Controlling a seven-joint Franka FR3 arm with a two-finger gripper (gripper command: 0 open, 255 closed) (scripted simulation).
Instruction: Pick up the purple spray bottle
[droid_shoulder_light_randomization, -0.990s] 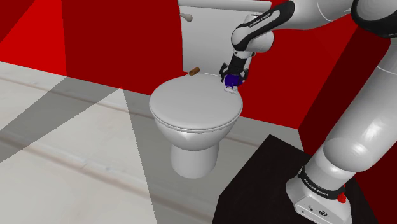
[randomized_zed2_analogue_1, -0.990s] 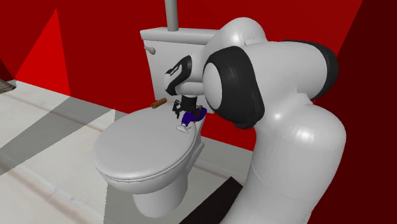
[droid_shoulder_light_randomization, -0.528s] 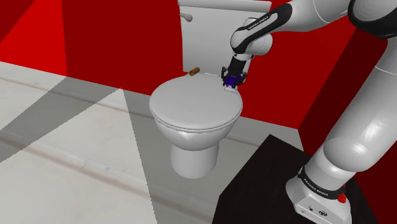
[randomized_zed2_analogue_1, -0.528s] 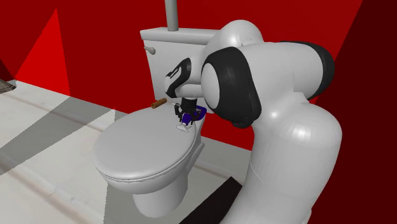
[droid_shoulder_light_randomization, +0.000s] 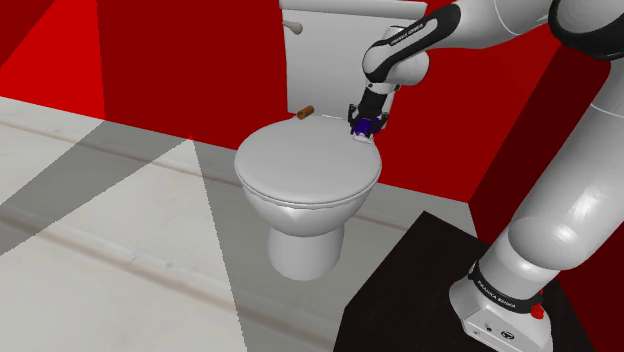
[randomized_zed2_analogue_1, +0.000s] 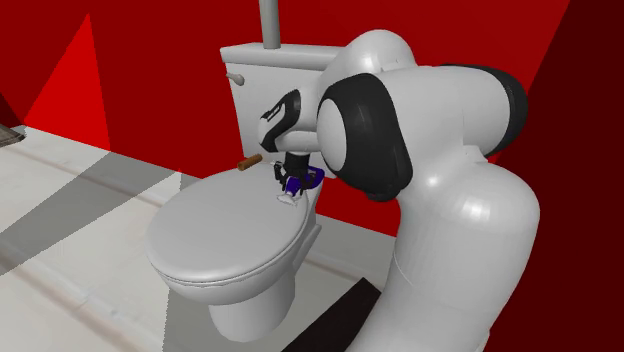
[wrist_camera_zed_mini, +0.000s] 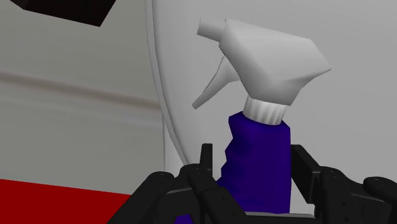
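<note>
Our gripper is clenched on the purple body of the spray bottle, which rests between its fingers on the toilet lid. We judge it light, stiff and slick; this mid-body hold seems right.

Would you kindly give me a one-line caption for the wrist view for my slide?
Black gripper clasping the purple spray bottle by its body, white trigger head over the white toilet.
</note>
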